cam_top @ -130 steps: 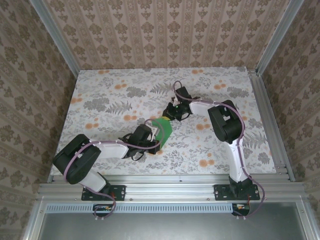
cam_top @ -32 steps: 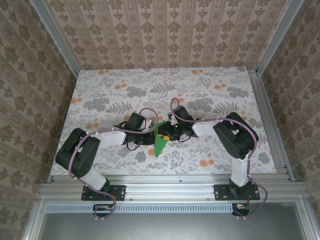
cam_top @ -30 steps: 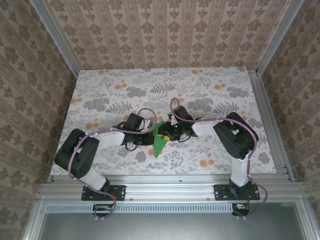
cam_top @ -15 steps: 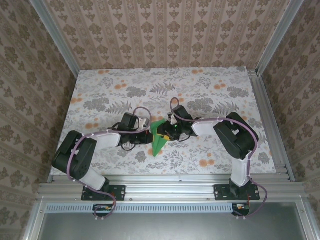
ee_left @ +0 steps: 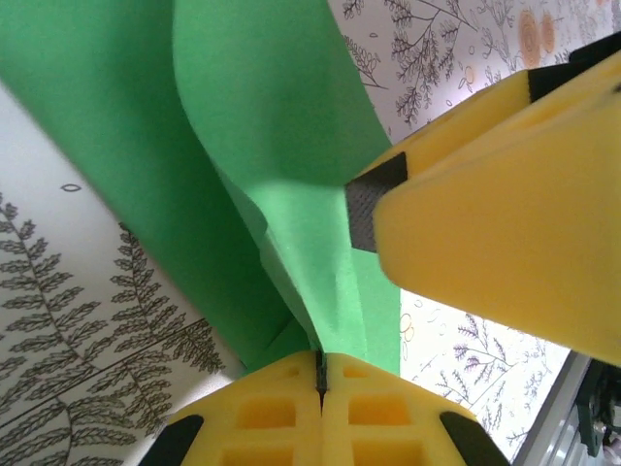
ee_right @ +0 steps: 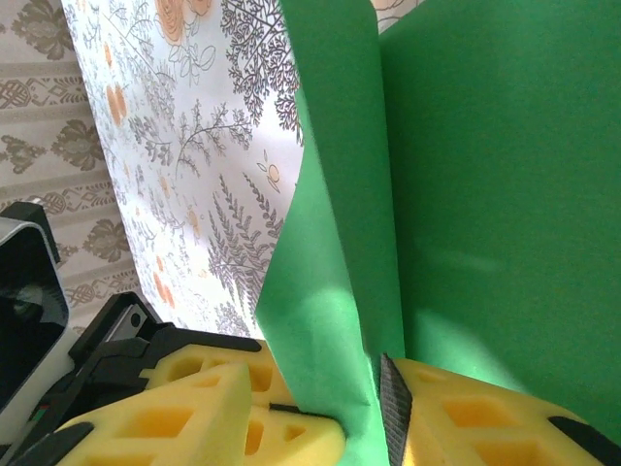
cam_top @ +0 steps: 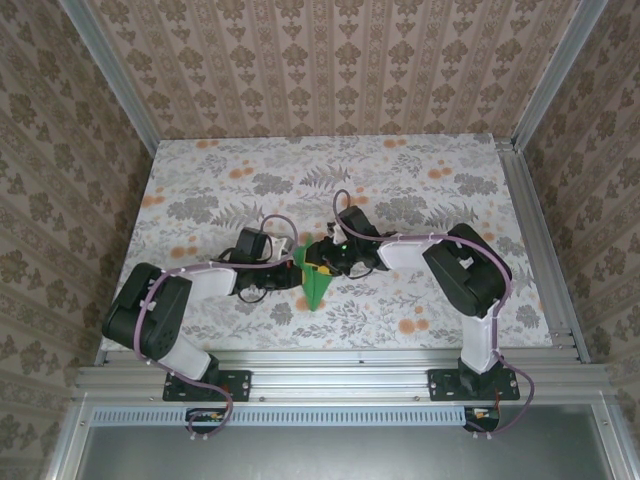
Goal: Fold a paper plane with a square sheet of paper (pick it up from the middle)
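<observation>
The paper plane (cam_top: 316,285) is a narrow green dart of folded paper, its tip pointing at the table's near edge. My left gripper (cam_top: 292,272) holds it from the left and my right gripper (cam_top: 323,259) is partly open around it at the right, close together at its wide end. In the left wrist view the left gripper (ee_left: 321,361) is shut on a raised fold of the green paper (ee_left: 262,146), with a right finger (ee_left: 495,223) close by. In the right wrist view the right gripper (ee_right: 374,416) is partly open around a standing flap of the paper (ee_right: 466,194). The left gripper's yellow fingers (ee_right: 160,419) are beside it.
The floral tabletop (cam_top: 420,180) spreads around the arms, fenced by aluminium rails (cam_top: 330,378) at the near edge and patterned walls on the other sides. The two arms meet at the table's middle, cables looping over both wrists.
Over the last second both grippers have shifted a little to the left with the paper between them. The left arm has moved only a little to the left. Several seconds ago the grippers were apart.
</observation>
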{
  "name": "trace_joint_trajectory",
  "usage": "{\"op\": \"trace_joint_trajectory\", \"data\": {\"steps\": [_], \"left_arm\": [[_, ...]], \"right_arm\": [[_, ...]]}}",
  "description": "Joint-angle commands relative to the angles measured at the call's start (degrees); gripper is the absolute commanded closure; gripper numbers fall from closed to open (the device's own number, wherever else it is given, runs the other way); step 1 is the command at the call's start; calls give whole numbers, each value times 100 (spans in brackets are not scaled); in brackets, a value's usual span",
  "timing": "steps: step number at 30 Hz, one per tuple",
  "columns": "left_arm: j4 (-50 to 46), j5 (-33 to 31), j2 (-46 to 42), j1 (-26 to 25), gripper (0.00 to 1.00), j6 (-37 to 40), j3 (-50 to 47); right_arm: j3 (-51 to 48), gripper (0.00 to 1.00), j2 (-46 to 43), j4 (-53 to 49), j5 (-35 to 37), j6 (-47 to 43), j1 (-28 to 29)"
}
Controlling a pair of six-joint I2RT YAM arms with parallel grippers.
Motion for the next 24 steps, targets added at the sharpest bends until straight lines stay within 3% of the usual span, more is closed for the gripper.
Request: {"op": "trace_joint_trajectory", "data": {"steps": [1, 24], "left_arm": [[111, 198, -158, 161, 100, -39, -88], [248, 231, -210, 345, 98, -84, -298]], "right_arm": [[150, 58, 101, -316, 4, -164, 64], [323, 69, 396, -131, 12, -226, 91]]}}
